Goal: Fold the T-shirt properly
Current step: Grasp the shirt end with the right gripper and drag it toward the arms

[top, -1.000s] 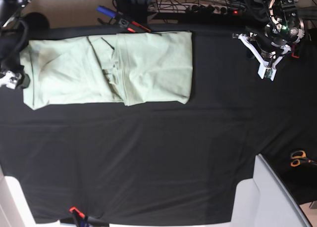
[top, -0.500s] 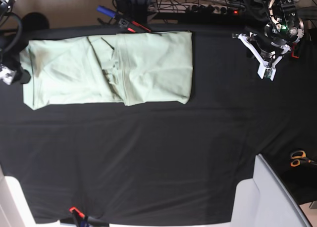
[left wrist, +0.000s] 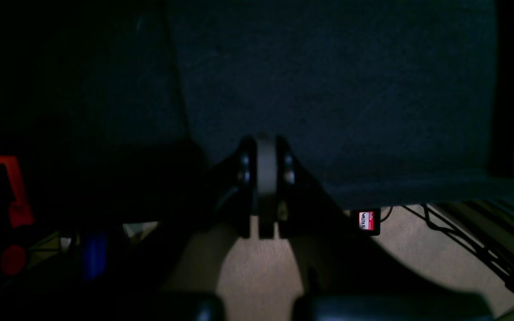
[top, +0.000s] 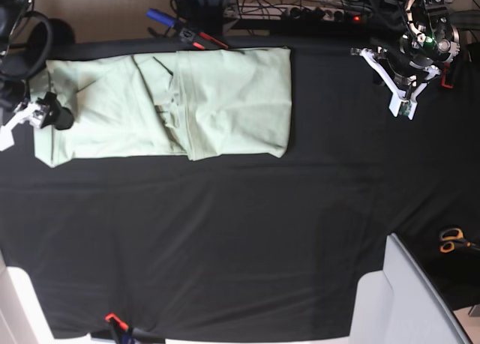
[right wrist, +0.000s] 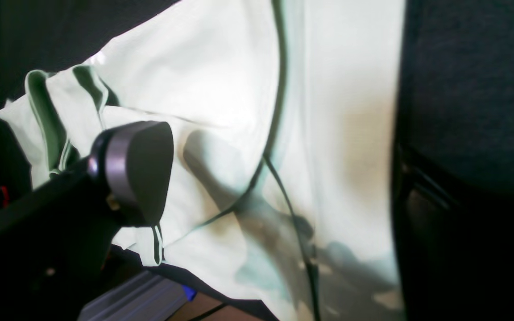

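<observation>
At the far left of the base view, our right gripper (top: 37, 115) hangs at the left end of the T-shirt (top: 225, 100), jaws spread wide and gripping nothing — in the right wrist view one dark, rounded finger (right wrist: 134, 171) hovers over the pale mint cloth, its shadow falling on the fabric just beside it. Whether that finger touches the cloth we cannot tell. Under it the shirt is bunched into a few raised folds with darker hem lines, and a long seam curves away across the flat part.

Outward from there, the T-shirt lies along the upper left part of the black table covering (top: 240, 231), stretched lengthwise from the gripper to about the middle of the table. Its right half is a smooth, squared panel laid over the rest; the middle shows a rumpled overlap.

Well apart, at the upper right of the base view, our left gripper (top: 405, 108) sits above bare black covering, clear of the shirt. Its wrist view shows the two fingers (left wrist: 244, 178) pressed together with nothing between them — clenched empty — and only a thin strip of mint cloth at the frame's right edge.

Orange-handled scissors (top: 451, 239) lie at the lower right, beside a white panel (top: 405, 299).
</observation>
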